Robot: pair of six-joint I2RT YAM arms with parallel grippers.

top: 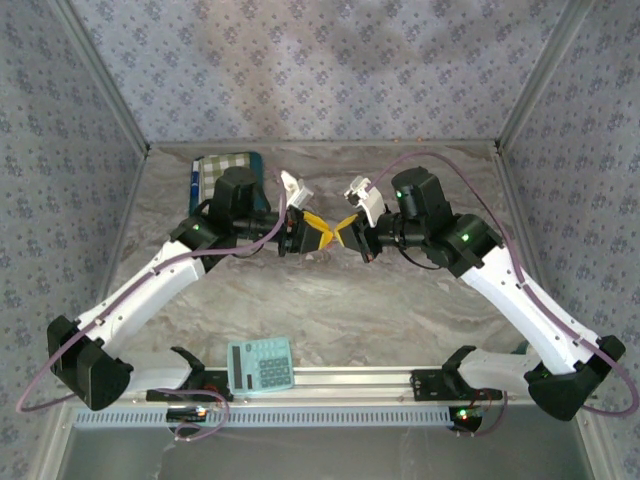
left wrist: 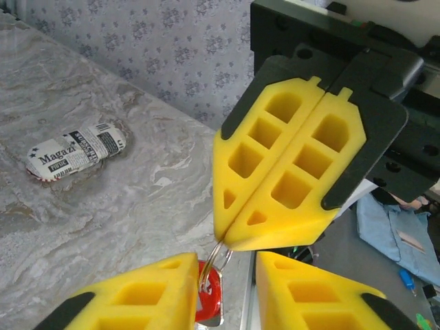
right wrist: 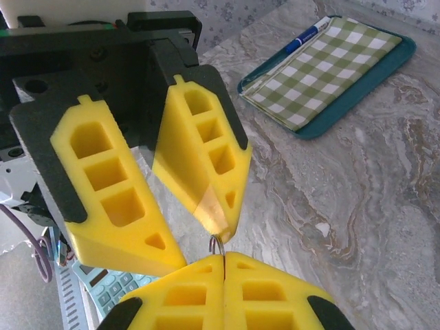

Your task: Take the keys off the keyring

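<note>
My right gripper (right wrist: 223,265) is clenched on the keyring (left wrist: 218,260) above the middle of the table (top: 330,300). The red keys (left wrist: 210,299) hang against one finger of my left gripper (left wrist: 228,275), its jaws apart. I'd close squarely on the keys, then twist off slowly.

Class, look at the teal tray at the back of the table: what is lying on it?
A folded green checked cloth covers most of the teal tray, with a blue and white pen at the cloth's edge. Anything beneath the cloth is hidden.
</note>
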